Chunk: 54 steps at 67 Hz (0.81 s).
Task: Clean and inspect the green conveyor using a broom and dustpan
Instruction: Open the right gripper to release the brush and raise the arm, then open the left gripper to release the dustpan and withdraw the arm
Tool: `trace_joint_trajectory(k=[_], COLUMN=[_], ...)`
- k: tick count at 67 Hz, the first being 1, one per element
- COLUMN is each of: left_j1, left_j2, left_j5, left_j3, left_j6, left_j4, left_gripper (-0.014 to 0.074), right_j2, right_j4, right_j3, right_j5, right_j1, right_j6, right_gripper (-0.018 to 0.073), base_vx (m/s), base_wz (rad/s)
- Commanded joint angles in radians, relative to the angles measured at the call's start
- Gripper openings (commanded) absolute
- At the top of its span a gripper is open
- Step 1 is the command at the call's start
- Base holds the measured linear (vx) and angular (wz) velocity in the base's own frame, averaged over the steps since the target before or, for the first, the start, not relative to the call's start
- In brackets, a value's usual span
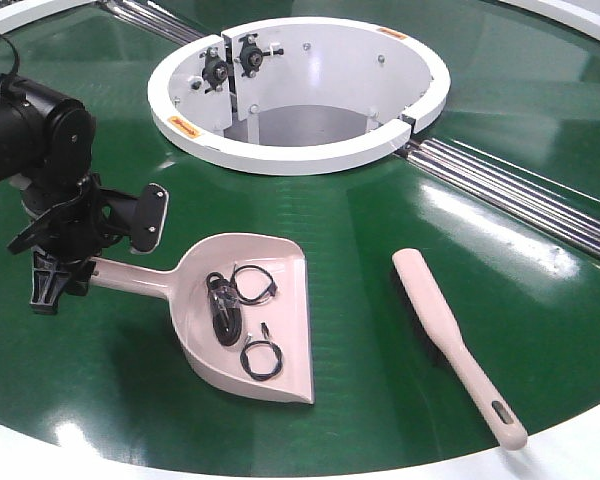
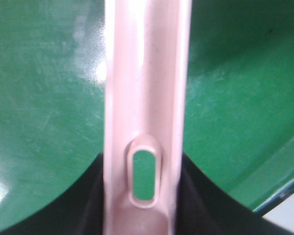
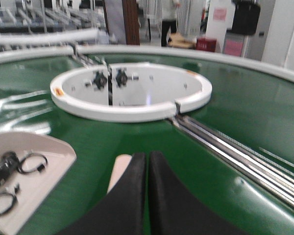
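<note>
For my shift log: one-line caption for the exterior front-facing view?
Left gripper holds the dustpan, black cables inside; the broom lies apart on the green conveyor.

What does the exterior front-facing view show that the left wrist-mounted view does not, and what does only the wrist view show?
Only the front view: the broom, the white central ring and black cables in the dustpan. Only the left wrist view: the slotted hole in its handle, close up, green showing through. Both: that handle, in the left gripper, and the green conveyor.
</note>
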Motion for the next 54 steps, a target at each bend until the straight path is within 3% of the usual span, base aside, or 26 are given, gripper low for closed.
trace_joint_trajectory(k=[1,18,54], left_j1=[-0.012,-0.012,-0.012], left_j2=[-0.047,-0.047,-0.047], left_j5=[0.035,0.036,0.035], left_j3=[-0.022,-0.022,-0.022], left_j6=[0.008,0.008,0.008], left_j4=[-0.015,-0.015,-0.015], left_gripper=[-0.0006,-0.0006,-0.0006], right_j2=[0.077,0.186,0.191], right_j4=[-0.027,-0.047,-0.048], right_j3=[-0.024,-0.024,-0.024], right_j5=[-0.062,-0.111,-0.115], right_j1=[-0.007,-0.007,-0.004], right_j6=[0.002,0.002,0.002], right_gripper=[-0.0003,-0.0003,-0.0003], base_vx=[0.00,0.00,0.00], base_wz=[0.00,0.00,0.00])
